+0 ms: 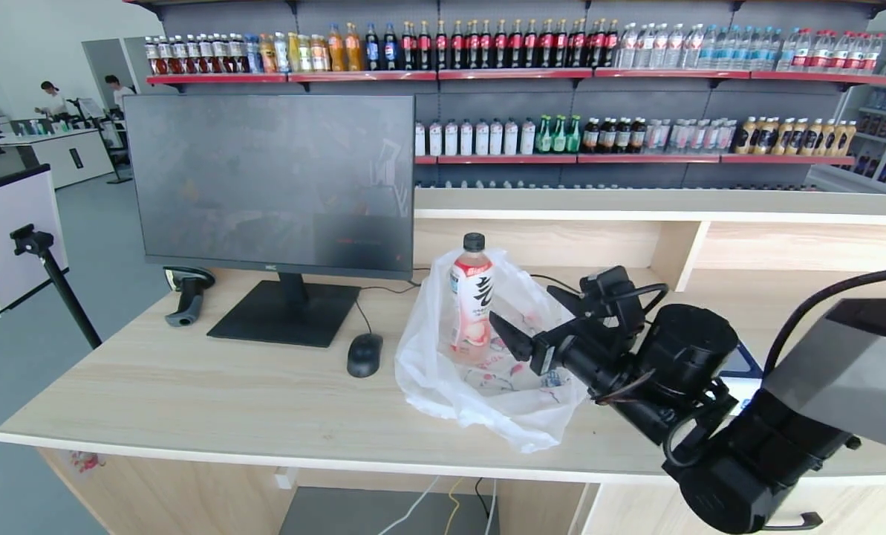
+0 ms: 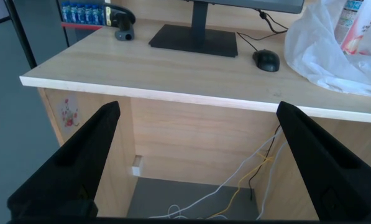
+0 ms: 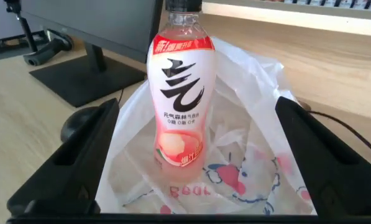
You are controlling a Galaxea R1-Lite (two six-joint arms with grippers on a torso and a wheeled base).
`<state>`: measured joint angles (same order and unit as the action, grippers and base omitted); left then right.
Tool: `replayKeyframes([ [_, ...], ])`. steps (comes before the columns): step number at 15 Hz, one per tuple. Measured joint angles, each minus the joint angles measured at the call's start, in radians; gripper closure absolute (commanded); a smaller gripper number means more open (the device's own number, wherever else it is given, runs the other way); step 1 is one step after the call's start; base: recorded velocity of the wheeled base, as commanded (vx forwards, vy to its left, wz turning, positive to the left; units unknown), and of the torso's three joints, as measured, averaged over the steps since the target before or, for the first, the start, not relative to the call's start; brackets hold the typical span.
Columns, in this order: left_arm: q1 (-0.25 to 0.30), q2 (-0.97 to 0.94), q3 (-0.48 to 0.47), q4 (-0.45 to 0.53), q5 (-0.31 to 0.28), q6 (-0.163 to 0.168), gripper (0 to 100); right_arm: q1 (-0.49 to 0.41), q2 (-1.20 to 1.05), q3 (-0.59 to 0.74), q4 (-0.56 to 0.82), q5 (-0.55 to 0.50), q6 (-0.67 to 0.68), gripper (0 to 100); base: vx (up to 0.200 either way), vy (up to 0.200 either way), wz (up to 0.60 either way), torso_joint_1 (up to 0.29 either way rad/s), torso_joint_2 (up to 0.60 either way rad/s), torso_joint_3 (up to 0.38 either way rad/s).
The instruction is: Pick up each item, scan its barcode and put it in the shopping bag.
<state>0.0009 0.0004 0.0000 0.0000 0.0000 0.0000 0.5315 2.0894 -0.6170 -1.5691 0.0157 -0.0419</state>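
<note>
Nearest me, my left tool [image 2: 197, 109] hangs low in front of the bench [image 1: 190, 394], below its front edge, jaws spread wide and empty. I leave it parked there, out of the way.

Above the bench at about 2 o'clock from me, the right tool [image 1: 535, 321] has its jaws apart and holds nothing. It points toward 10 o'clock at the shopping bag [image 1: 428, 371].

The bottle [image 1: 472, 297] stands upright inside the bag, cap clear of the plastic, framed between the open fingers but apart from them. I judge this item bagged, so the step in hand is clearing out cleanly. I would keep the jaws wide and draw the tool straight back toward 4 o'clock along its own axis. A sideways sweep could catch the loose plastic rim, and a snagged bag would drag or topple a tall, narrow bottle.

The mouse [image 1: 365, 354] lies just beside the bag at its 9 o'clock. Farther off, the scanner [image 1: 186, 293] rests at 10 o'clock, beside the monitor [image 1: 272, 186] stand.
</note>
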Motion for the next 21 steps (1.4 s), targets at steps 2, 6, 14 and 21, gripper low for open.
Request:
replayKeyframes([
  [2, 0.0, 0.0, 0.0, 0.0, 0.0, 0.0, 0, 0.0, -0.133, 0.186, 0.0, 0.0, 0.002, 0, 0.0, 0.0, 0.0, 0.0, 0.0, 0.0],
  [6, -0.001, 0.0, 0.0, 0.0, 0.0, 0.001, 0, -0.001, -0.328, 0.354, -0.001, 0.0, 0.007, 0, 0.0, 0.0, 0.0, 0.0, 0.0, 0.0],
  [14, -0.001, 0.0, 0.0, 0.0, 0.0, 0.004, 0, -0.029, -0.459, 0.409, -0.001, 0.001, 0.025, 0, 0.0, 0.0, 0.0, 0.0, 0.0, 0.0],
  [21, 0.0, 0.0, 0.0, -0.002, 0.001, -0.004, 0, -0.034, -0.478, 0.414, -0.001, 0.001, 0.039, 0, 0.0, -0.114, 0.0, -0.001, 0.0, 0.002],
])
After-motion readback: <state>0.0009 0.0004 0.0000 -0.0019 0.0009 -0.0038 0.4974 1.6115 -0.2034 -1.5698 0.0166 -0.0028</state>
